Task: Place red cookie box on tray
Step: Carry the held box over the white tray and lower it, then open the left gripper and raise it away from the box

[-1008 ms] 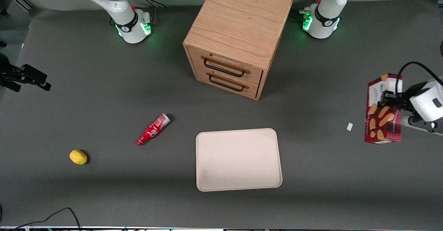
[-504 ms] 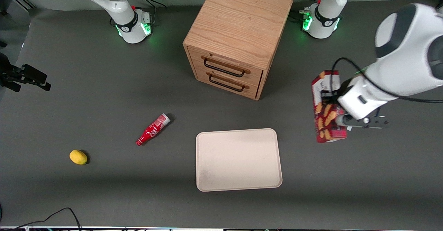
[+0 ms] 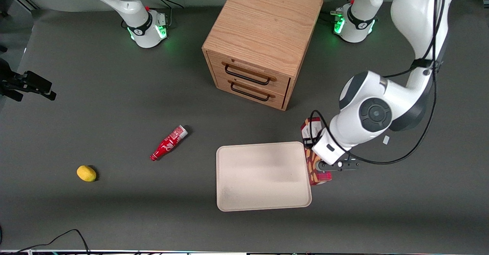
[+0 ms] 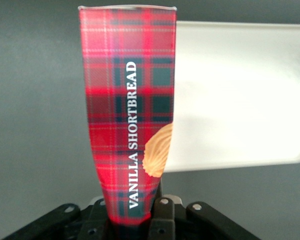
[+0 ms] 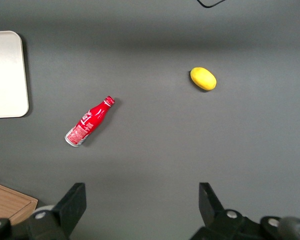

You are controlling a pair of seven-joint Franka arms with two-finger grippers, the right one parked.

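The red cookie box (image 3: 314, 171) is a dark-red plaid carton with tan cookie pictures. My left gripper (image 3: 320, 159) is shut on it and holds it in the air beside the tray's edge that faces the working arm's end. In the left wrist view the box (image 4: 127, 110) sticks out from between the fingers (image 4: 162, 217), which press on its end; it reads "VANILLA SHORTBREAD". The cream-beige tray (image 3: 262, 176) lies flat on the grey table with nothing on it, and shows beside the box in the left wrist view (image 4: 240, 95).
A wooden two-drawer cabinet (image 3: 263, 41) stands farther from the front camera than the tray. A small red bottle (image 3: 168, 142) and a yellow lemon (image 3: 86, 173) lie toward the parked arm's end. A small white scrap (image 3: 386, 139) lies near the working arm.
My left gripper has carried the box from the working arm's end of the table toward the tray, and the box now hangs at the tray's edge.
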